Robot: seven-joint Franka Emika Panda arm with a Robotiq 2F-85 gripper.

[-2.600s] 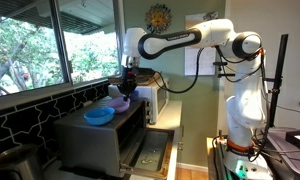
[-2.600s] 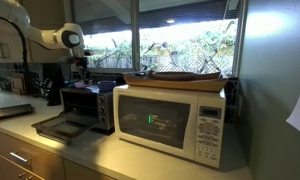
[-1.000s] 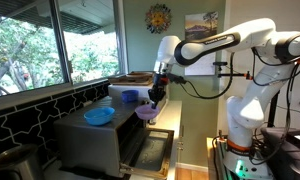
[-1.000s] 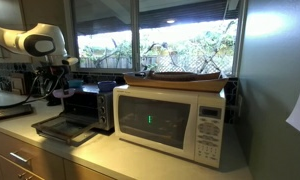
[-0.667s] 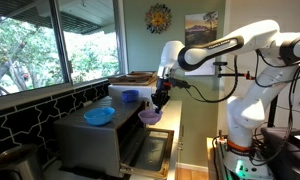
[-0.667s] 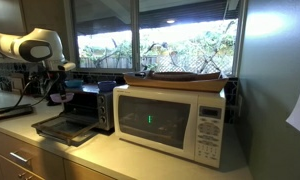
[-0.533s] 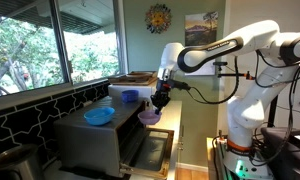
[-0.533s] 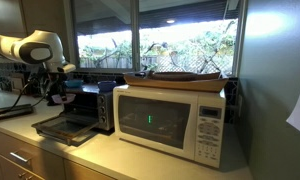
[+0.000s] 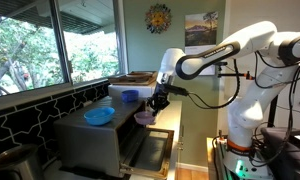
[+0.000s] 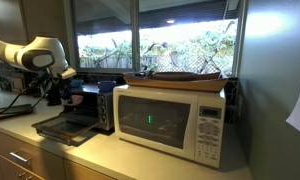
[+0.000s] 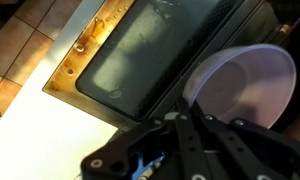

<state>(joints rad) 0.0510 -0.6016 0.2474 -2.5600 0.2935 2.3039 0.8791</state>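
Gripper: the gripper was clenched on the rim of a lilac bowl. In the wrist view its fingers met at the bowl's near edge.
Bowl's place: the lilac bowl hung in the air under the gripper, touching nothing else. It sat in front of the toaster oven and over its open door. The wrist view showed it to the right of the door's glass pane, and it looked empty inside.
Bowl's pose: mouth up and roughly level in an exterior view.
Around it: a blue bowl rested on top of the toaster oven, well apart from the held one. A white microwave stood just beside the oven on the pale counter.
Step in hand: by my reading, this was mid-carry, with the bowl lifted, gripped by one edge and not yet set down.
What the next move called for: a firm pinch so the bowl did not tip about its rim. The bowl needed to stay level, with clearance from the door's front edge. It also needed a flat, free spot under it before any release.
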